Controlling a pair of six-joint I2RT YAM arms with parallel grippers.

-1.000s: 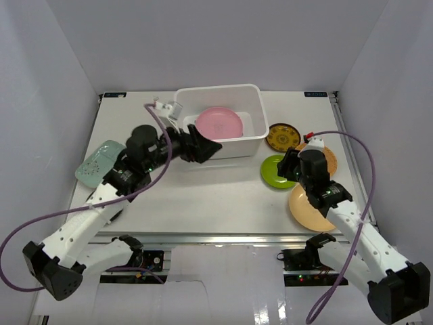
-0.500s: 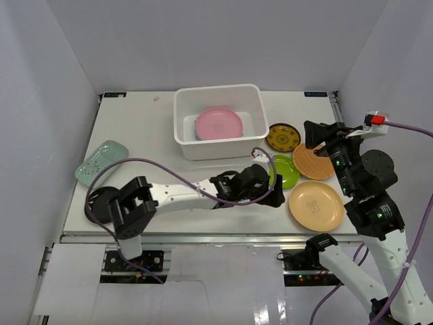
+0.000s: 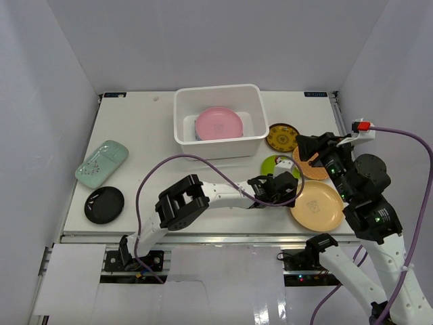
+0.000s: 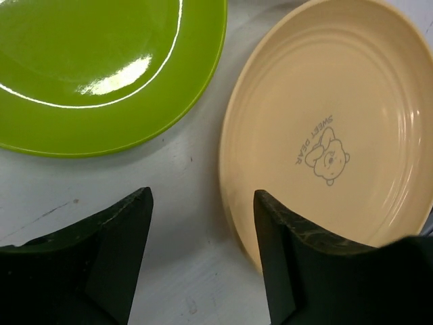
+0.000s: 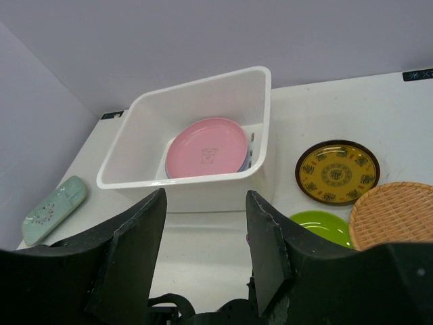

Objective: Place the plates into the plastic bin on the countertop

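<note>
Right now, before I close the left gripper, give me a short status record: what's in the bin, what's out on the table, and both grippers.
in bin: pink plate, inside the plastic bin
countertop, right side: lime green plate, tan plate, orange ribbed plate, yellow-patterned plate
countertop, left side: mint-green plate, black plate
left gripper: open, empty, low at the tan plate's rim
right gripper: open, empty, up above the table

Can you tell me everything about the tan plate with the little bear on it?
The tan plate is round and glossy, with faint rings and a small bear drawing with tiny letters. It lies flat and empty on the countertop, near the lime green plate but apart from it. The left gripper, open, hovers at its edge.
</note>
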